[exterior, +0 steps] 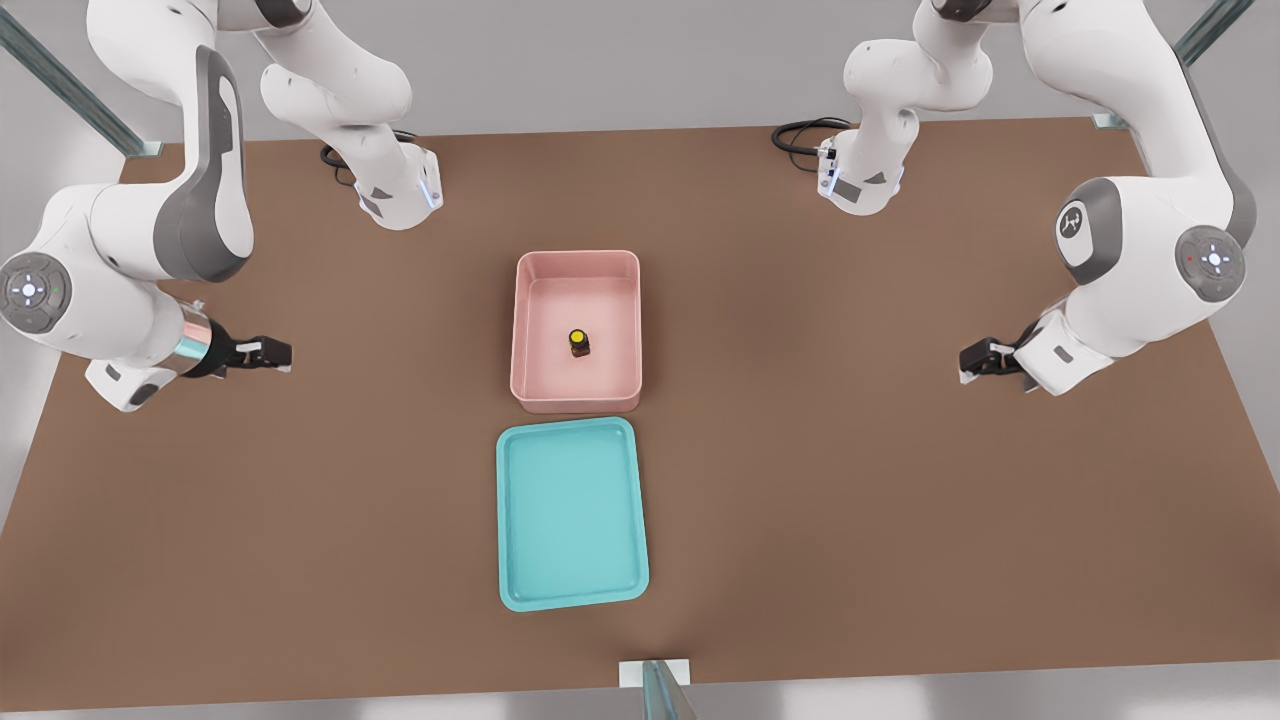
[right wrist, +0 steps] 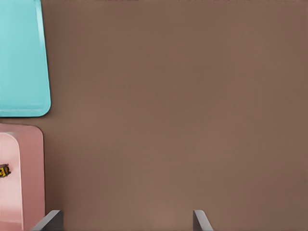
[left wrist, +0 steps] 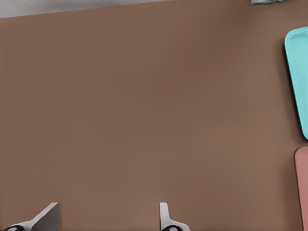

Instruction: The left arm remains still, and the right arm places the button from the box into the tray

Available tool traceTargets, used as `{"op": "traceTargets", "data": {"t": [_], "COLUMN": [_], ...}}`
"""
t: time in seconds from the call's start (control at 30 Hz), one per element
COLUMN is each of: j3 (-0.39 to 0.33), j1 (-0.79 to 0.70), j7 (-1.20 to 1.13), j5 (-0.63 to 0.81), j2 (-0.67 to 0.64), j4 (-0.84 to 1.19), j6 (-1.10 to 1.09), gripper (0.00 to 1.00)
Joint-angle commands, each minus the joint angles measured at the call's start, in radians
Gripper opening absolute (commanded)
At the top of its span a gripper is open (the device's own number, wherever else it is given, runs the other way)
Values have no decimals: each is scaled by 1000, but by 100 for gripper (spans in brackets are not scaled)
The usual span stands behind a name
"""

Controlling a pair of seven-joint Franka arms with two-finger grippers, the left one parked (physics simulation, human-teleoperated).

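The button [exterior: 579,343], with a yellow top on a dark base, stands upright on the floor of the pink box [exterior: 577,257] at mid-table. The turquoise tray [exterior: 570,515] lies just in front of the box with nothing in it. My gripper [exterior: 272,356] hovers over bare table at the front view's left, well away from the box, open with nothing between its fingers. In the right wrist view the fingertips [right wrist: 201,221] frame brown table around the gripper [right wrist: 125,224]. The box [right wrist: 29,173], the button [right wrist: 4,170] and the tray [right wrist: 21,57] show at that picture's edge.
The parked arm [exterior: 1130,270] holds its gripper [exterior: 985,358] at the front view's right. Two arm bases [exterior: 395,190] [exterior: 860,175] with cables stand at the far edge. A metal post [exterior: 660,685] rises at the near edge. Brown table surrounds box and tray.
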Motion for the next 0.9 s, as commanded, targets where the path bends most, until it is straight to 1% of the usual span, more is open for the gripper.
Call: {"op": "traceTargets", "data": {"t": [0.0, 0.03, 0.07, 0.1, 0.17, 0.2, 0.23, 0.27, 0.3, 0.33, 0.37, 0.4, 0.43, 0.47, 0.5, 0.53, 0.57, 0.6, 0.63, 0.67, 0.7, 0.73, 0.87], "j3": [0, 3, 6, 8, 8, 6, 8, 8, 32, 83, 126, 165, 202, 236, 248, 267, 270, 273, 277, 279, 287, 288, 288], "j1": [1, 53, 131, 228, 335, 371, 411, 441, 452, 454, 454, 454, 454, 454, 455, 455, 454, 455, 460, 461, 481, 489, 518], "j7": [-15, 72, 220, 363, 638, 736, 832, 932, 1037, 1152, 1225, 1299, 1357, 1410, 1426, 1387, 1134, 953, 897, 897, 902, 894, 888], "j5": [2, 5, 40, 34, 36, 39, 47, 48, 48, 48, 50, 56, 57, 57, 57, 56, 56, 56, 57, 57, 99, 105, 105], "j2": [-1, 0, 17, 40, 98, 111, 109, 105, 103, 99, 56, 31, 31, 31, 28, 20, 20, 22, 22, 20, 19, 25, 112], "j4": [0, 0, 0, 2, 32, 40, 14, -7, -33, -92, -208, -279, -311, -355, -397, -426, -438, -440, -441, -460, -481, -489, -501], "j6": [13, 19, 34, 37, 86, 86, 164, 178, 212, 292, 395, 455, 471, 537, 579, 617, 617, 616, 605, 590, 594, 610, 697], "gripper": [100, 100, 100, 100, 100, 100, 100, 100, 100, 100, 100, 100, 100, 100, 100, 100, 100, 100, 100, 100, 100, 100, 100]}}
